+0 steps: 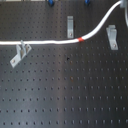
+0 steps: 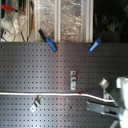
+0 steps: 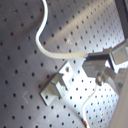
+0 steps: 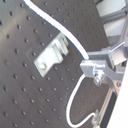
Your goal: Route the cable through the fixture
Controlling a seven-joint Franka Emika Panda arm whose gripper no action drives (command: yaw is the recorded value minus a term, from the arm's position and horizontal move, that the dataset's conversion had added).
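Blue clamps (image 2: 51,44): both ext. only

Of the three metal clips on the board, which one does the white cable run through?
The clip at the first exterior view's left: the cable passes across its top. The other two clips stand apart from it.

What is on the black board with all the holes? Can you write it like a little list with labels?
board: black metal plate full of small holes
cable: long white cord running across the board, curving up toward the first exterior view's right
red band: one short red mark on the cord
clips: three small metal clips
cable and clips: cord passes by the clip at the first exterior view's left; whether it is threaded through cannot be told
gripper: at the second exterior view's right, holding the cord
blue clamps: two at the board's far edge
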